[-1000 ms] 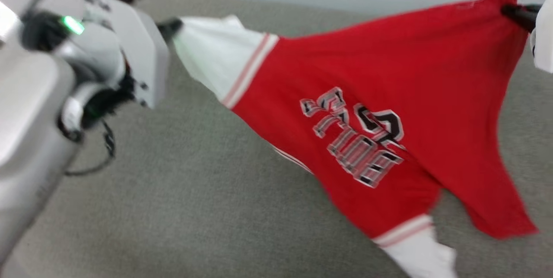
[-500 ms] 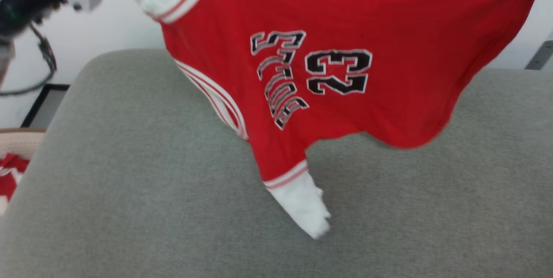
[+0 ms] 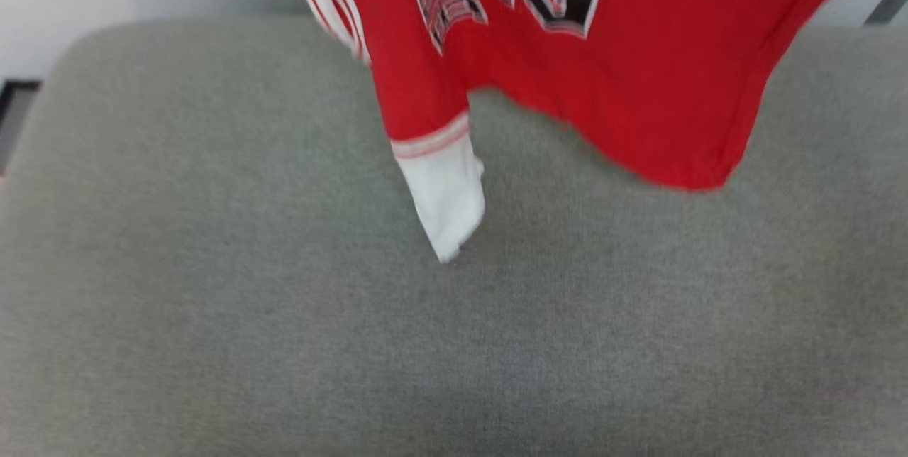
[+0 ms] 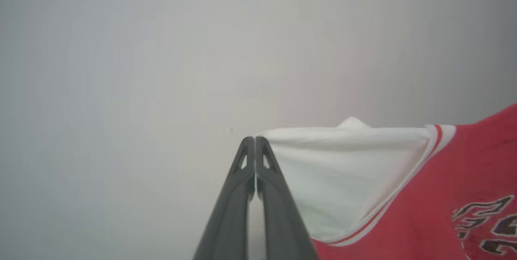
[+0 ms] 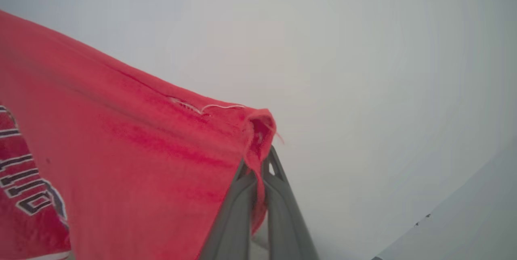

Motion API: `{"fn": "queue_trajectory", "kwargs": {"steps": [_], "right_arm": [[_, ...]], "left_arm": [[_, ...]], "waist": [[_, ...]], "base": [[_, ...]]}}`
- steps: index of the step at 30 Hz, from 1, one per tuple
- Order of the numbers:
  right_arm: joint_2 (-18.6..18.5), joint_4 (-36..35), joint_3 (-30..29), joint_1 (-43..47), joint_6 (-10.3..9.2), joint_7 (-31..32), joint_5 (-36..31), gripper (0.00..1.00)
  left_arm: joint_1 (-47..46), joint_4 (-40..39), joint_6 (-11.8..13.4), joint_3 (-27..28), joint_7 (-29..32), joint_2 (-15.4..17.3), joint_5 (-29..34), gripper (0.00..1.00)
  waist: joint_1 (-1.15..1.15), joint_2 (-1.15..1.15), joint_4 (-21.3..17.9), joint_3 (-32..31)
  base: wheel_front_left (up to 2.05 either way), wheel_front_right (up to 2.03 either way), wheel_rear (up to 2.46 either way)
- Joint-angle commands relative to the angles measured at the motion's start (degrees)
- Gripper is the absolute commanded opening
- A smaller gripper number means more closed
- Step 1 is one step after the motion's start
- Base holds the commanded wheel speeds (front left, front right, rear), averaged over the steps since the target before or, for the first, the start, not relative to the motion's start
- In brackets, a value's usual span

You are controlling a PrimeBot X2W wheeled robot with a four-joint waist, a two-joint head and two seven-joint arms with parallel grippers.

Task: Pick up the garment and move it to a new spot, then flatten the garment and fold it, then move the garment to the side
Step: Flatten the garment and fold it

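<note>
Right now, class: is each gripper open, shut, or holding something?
Left gripper: shut on the garment, at its white sleeve.
Right gripper: shut on the garment, at a red corner.

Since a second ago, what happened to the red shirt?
The garment hangs straighter and seems lifted, its lower sleeve dangling over the grey cushion; the camera shifted too. Same as before: left gripper pinches the white sleeve, right gripper the red corner.

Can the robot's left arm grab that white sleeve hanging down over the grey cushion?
Probably not right now: the left gripper is shut on the other white sleeve of the garment, so it would have to let go first.
</note>
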Motion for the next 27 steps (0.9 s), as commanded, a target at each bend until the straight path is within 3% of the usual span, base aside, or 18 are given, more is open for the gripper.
{"fn": "queue_trajectory", "kwargs": {"steps": [1, 4, 5, 6, 9, 12, 17, 20, 27], "right_arm": [[2.7, 4.0, -1.2, -3.4, -0.08, -4.1, -4.7, 0.00], [7.8, 11.9, -4.0, -9.1, -0.08, -14.6, -13.7, 0.00], [7.8, 11.9, -4.0, -9.1, -0.08, -14.6, -13.7, 0.00], [9.3, 14.3, -5.4, -11.0, -0.08, -18.6, -16.5, 0.00], [12.7, 20.9, -9.9, -16.6, -0.07, -29.2, -24.8, 0.00], [15.3, 25.3, -12.0, -19.7, -0.07, -34.9, -31.1, 0.00], [17.1, 29.2, -11.7, -19.3, -0.08, -37.2, -36.3, 0.00], [18.3, 31.7, -10.6, -16.6, -0.08, -37.0, -35.3, 0.00], [17.1, 35.6, -4.4, -9.8, -0.07, -35.1, -31.3, 0.00]], "left_arm": [[-3.4, 2.5, 1.3, 0.2, -3.6, -1.0, 2.5, 0.00], [-9.0, 7.3, 3.6, 0.7, -11.5, -3.5, 5.8, 0.00], [-9.0, 7.3, 3.6, 0.7, -11.5, -3.5, 5.8, 0.00], [-10.8, 8.9, 4.3, 1.2, -13.9, -4.3, 6.4, 0.00], [-17.4, 12.3, 5.4, 2.3, -22.8, -6.2, 8.6, 0.00], [-21.6, 14.9, 5.7, 3.8, -31.9, -7.5, 9.3, 0.00], [-20.8, 19.6, 1.1, 4.1, -40.8, -9.2, 8.1, 0.00], [-16.9, 22.7, -0.8, 3.7, -42.7, -9.8, 7.2, 0.00], [-4.0, 27.0, -4.1, 0.7, -43.9, -12.3, 4.2, 0.00]], "waist": [[0.00, 0.00, -2.2, 10.9], [0.00, 0.00, -3.0, 15.4], [0.00, 0.00, -3.0, 15.4], [0.00, 0.00, -3.1, 16.8], [0.00, 0.00, -2.8, 20.7], [0.00, 0.00, -2.2, 24.2], [0.00, 0.00, -0.4, 28.2], [0.00, 0.00, 0.4, 28.9], [0.00, 0.00, 2.4, 26.6]], "base": [[0.00, 0.00, 0.00], [0.00, 0.00, 0.00], [0.00, 0.00, 0.00], [0.00, 0.00, 0.00], [0.00, 0.00, 0.00], [0.00, 0.00, 0.00], [0.00, 0.00, 0.00], [0.00, 0.00, 0.00], [0.00, 0.00, 0.00]]}}
